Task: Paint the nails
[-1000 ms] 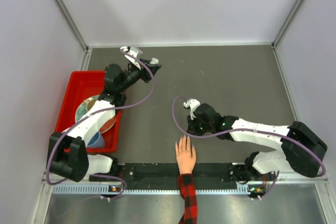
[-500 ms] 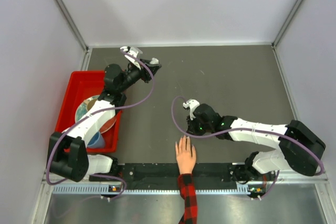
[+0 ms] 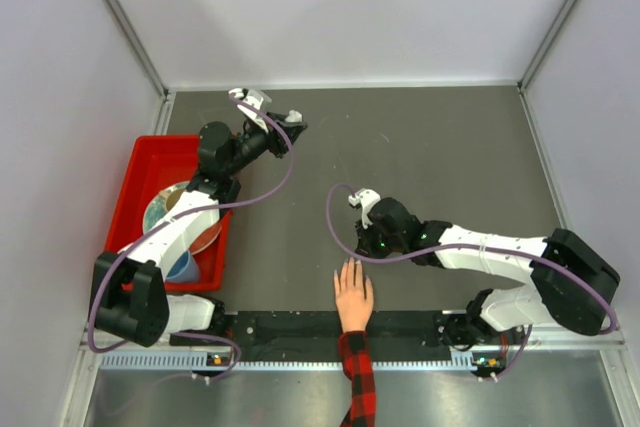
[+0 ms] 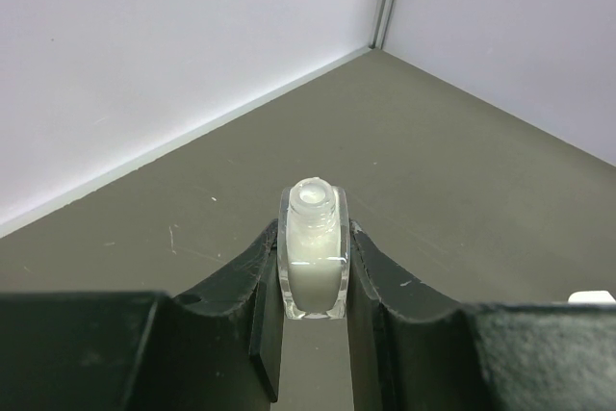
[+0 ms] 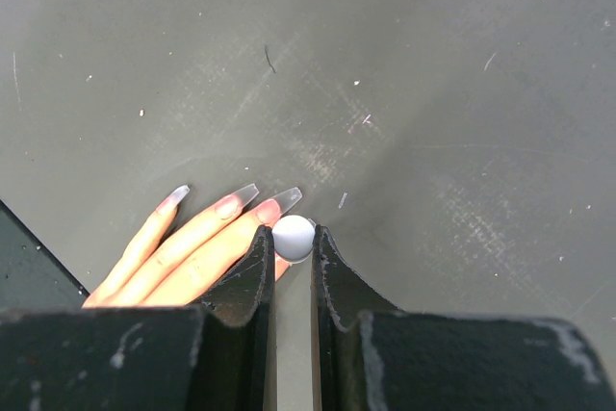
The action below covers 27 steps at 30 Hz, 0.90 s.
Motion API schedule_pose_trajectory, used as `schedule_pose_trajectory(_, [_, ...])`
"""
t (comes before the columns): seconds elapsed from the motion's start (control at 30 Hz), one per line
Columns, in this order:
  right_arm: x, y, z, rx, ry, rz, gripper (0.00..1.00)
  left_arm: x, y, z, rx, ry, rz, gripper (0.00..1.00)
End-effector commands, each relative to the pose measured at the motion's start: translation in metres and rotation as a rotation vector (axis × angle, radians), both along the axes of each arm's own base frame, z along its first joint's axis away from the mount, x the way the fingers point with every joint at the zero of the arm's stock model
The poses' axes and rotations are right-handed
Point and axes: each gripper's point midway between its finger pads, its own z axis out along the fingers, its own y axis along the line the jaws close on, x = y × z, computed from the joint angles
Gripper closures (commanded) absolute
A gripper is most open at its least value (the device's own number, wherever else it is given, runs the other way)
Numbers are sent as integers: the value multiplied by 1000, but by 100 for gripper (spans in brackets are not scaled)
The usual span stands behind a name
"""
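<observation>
Room lies wide on the dark table (image 3: 450,157) toward the far and right walls; a red bin (image 3: 140,177) crowds the left edge. The hand (image 3: 353,297) lies flat at the near edge, long nails (image 5: 248,193) pointing at the far wall. Right gripper (image 5: 292,243) pinches a white round cap (image 5: 294,235) close by them; left gripper (image 4: 313,238) clamps an open bottle (image 4: 313,276).
</observation>
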Motion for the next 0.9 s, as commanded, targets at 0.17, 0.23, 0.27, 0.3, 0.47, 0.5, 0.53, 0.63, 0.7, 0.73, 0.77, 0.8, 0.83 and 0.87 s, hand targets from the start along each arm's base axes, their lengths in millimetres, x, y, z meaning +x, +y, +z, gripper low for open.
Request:
schedule_pose_trajectory(0.17, [24,15,26,65,-91,-16,100,-4,2,41,-34,-117,-8,100])
schedule_pose_trajectory(0.23, [24,15,25,64,-88,-16,100,-3,3,40,-35,-113,-7,100])
schedule_pose_trajectory(0.27, [24,15,25,65,-86,-17,100,-3,3,40,-34,-113,-8,100])
schedule_pose_trajectory(0.3, [25,16,25,65,-88,-14,100,-3,3,40,-34,-112,-7,100])
schedule_pose_trajectory(0.47, [26,17,25,68,-87,-13,100,-3,3,40,-33,-115,-7,100])
schedule_pose_trajectory(0.5, [25,17,25,67,-86,-12,100,-4,3,41,-34,-117,-8,100])
schedule_pose_trajectory(0.53, [26,16,25,66,-87,-14,100,-4,3,41,-33,-116,-8,100])
schedule_pose_trajectory(0.63, [27,15,24,59,-88,-24,100,-4,3,40,-32,-113,-8,100])
schedule_pose_trajectory(0.7, [27,15,25,61,-91,-25,100,-3,4,40,-33,-115,-5,100])
schedule_pose_trajectory(0.73, [28,15,25,61,-93,-24,100,-3,4,40,-33,-115,-7,100])
schedule_pose_trajectory(0.77, [28,15,25,61,-94,-25,100,-4,3,40,-34,-114,-8,100])
schedule_pose_trajectory(0.8, [28,15,26,62,-95,-25,100,-3,4,40,-34,-113,-5,100])
schedule_pose_trajectory(0.83, [28,15,25,60,-94,-24,100,-3,4,41,-35,-115,-5,100])
schedule_pose_trajectory(0.87, [28,15,25,59,-95,-29,100,-3,4,41,-35,-116,-5,100])
